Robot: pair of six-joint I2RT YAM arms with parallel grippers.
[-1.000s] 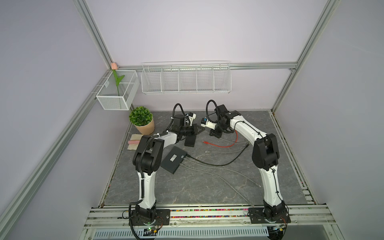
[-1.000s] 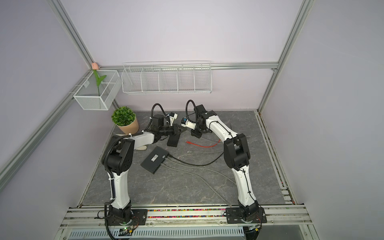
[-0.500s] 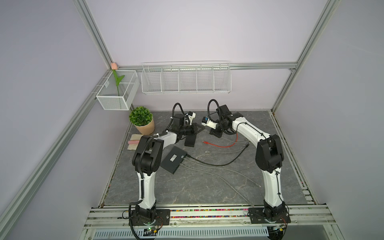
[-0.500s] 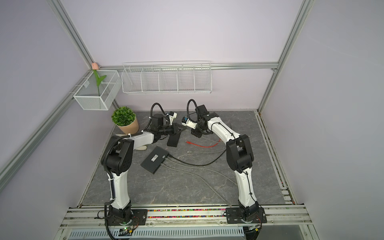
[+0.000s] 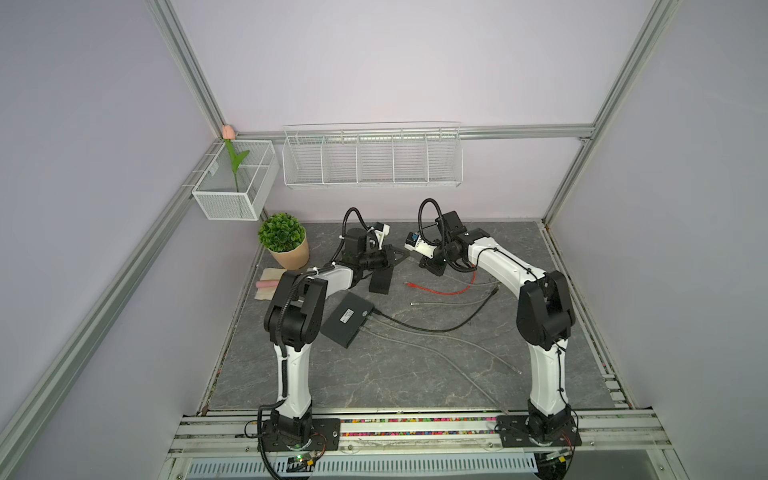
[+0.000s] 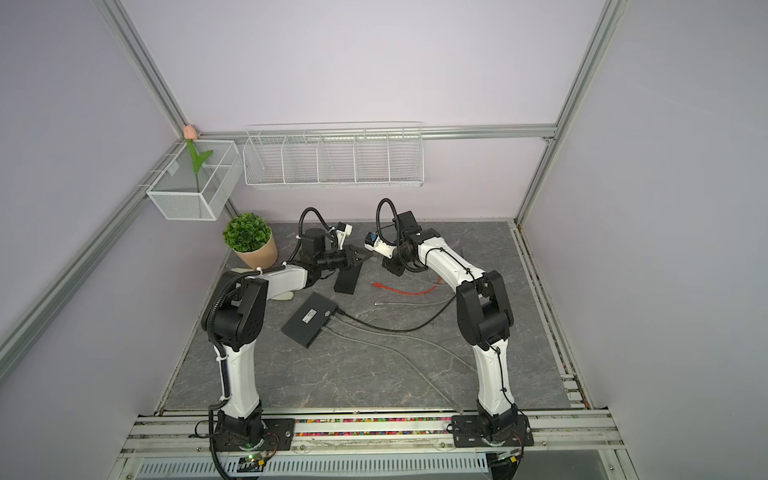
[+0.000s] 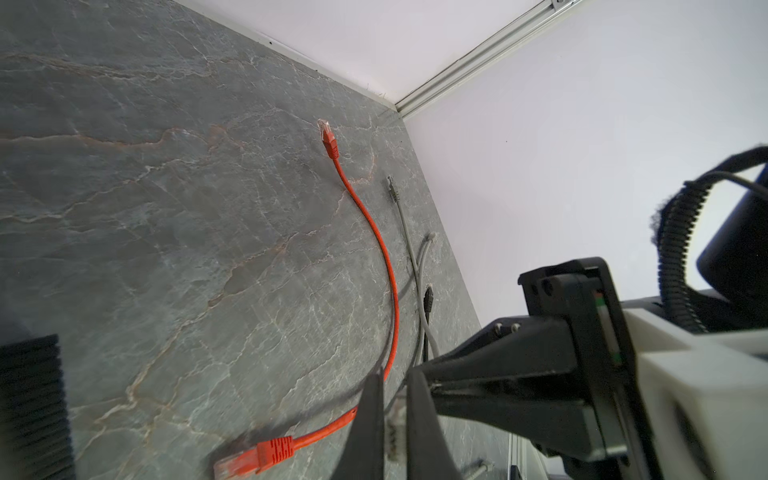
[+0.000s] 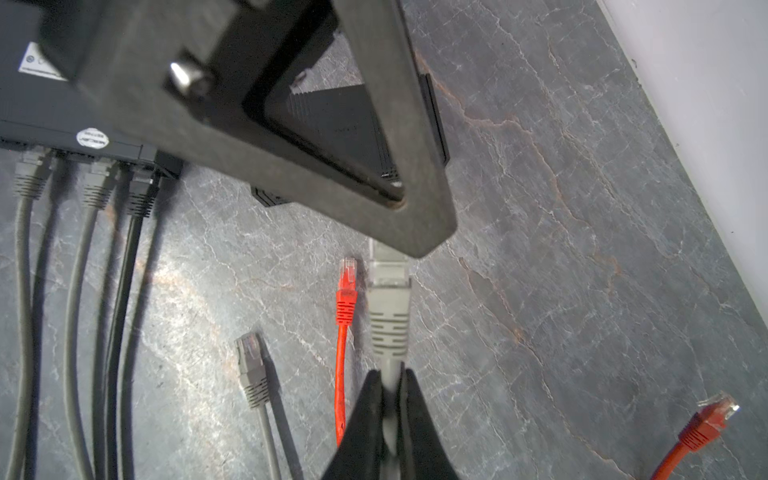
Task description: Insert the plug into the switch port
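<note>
Right now your right gripper (image 8: 390, 378) is pinched tight on the grey cable (image 8: 388, 370), just behind the ribbed boot of the grey network plug (image 8: 388, 291). It holds the plug above the grey marbled tabletop (image 8: 582, 249). Your left gripper (image 7: 395, 386) is clamped on that same plug's clear tip. The flat black switch box (image 5: 347, 319) lies apart from both grippers, toward the left arm's base, with three cables plugged into its ports.

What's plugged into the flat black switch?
Two grey cable plugs and one black cable plug sit in the switch. The left gripper covers much of its top; further ports are out of view.
</note>
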